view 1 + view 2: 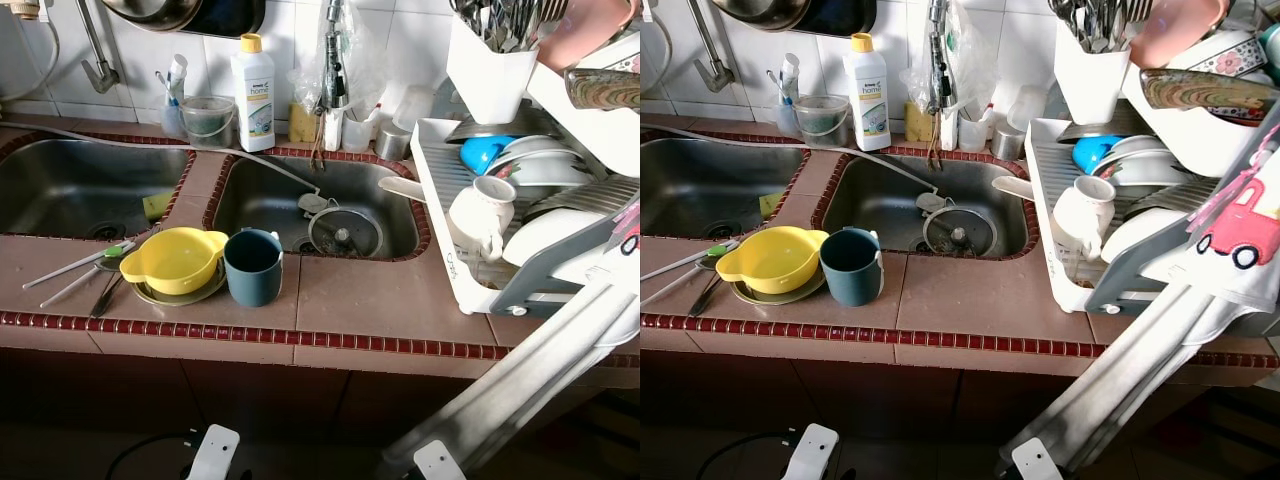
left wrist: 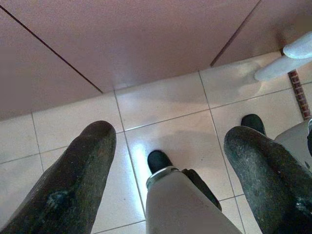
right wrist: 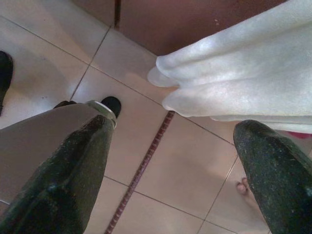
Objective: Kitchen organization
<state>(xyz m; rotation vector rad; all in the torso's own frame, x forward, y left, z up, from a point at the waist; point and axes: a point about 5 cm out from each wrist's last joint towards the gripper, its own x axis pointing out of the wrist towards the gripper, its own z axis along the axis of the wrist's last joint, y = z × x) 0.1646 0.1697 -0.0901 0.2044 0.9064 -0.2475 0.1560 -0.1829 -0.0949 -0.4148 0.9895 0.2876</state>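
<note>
The likeliest trouble, judged from how things lie, is a knock at the counter's front: the teal mug (image 1: 252, 266) stands just beside the yellow bowl (image 1: 173, 259) in the lower left of the head view, both close to the red-tiled edge of the counter (image 1: 380, 300), so a careless reach could push either one off toward the floor. The bowl rests on an olive plate (image 1: 180, 292) and could slide on it when gripped. Loose utensils (image 1: 78, 270) beside it could be swept along. At the right of the frame the white dish rack (image 1: 440, 230) is crowded: a white mug (image 1: 480, 215) lies tilted at its near side, with a blue bowl (image 1: 482, 152) and white plates (image 1: 540, 170) behind, so adding a piece could dislodge something. A white cutlery holder (image 1: 490, 65) at the upper right is packed with utensils. The right sink (image 1: 318, 205) holds a round strainer (image 1: 344, 232); the left sink (image 1: 85, 185) holds a yellow sponge (image 1: 155, 205). A white detergent bottle (image 1: 252, 95) stands at the top centre. Both arms hang low: the left gripper (image 2: 165, 161) points at the floor tiles with its jaws wide apart and empty, and the right gripper (image 3: 170, 165) likewise, wide and empty, near a pale cloth (image 3: 234, 78).
</note>
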